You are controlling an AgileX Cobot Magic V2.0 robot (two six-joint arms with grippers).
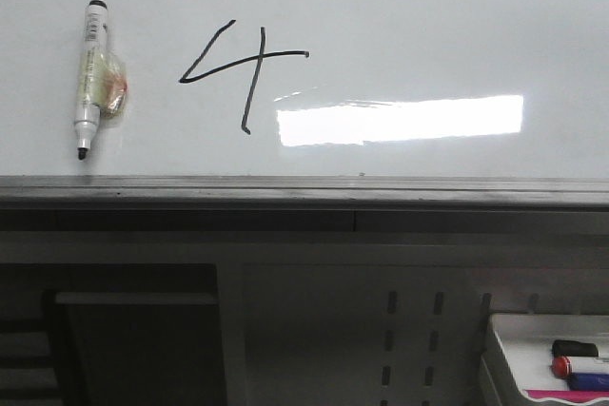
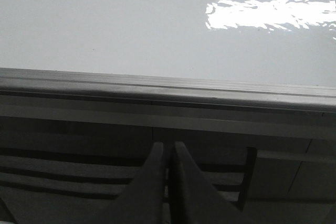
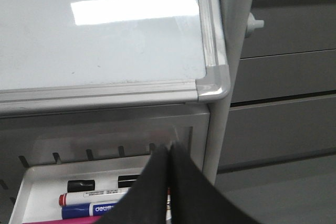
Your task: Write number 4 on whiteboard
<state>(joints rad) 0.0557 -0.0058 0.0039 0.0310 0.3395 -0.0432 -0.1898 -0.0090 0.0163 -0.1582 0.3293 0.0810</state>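
Observation:
A thin black number 4 (image 1: 243,68) is drawn on the glossy whiteboard (image 1: 428,26), left of the middle in the front view. A white marker pen (image 1: 91,78) with a black tip hangs on the board to the left of the 4. The board's grey lower rail (image 1: 304,192) runs across the front view. Neither gripper shows in the front view. My left gripper (image 2: 168,148) is shut and empty, below the rail (image 2: 168,90). My right gripper (image 3: 169,148) is shut and empty, below the board's lower right corner (image 3: 212,85), over a marker tray.
A small white tray (image 1: 504,354) of coloured markers (image 3: 89,199) sits at the lower right under the board. A white upright post (image 3: 226,77) stands beside the board's right corner. Grey cabinet fronts (image 3: 294,66) lie beyond it. A dark shelf frame (image 1: 133,330) is below the rail at left.

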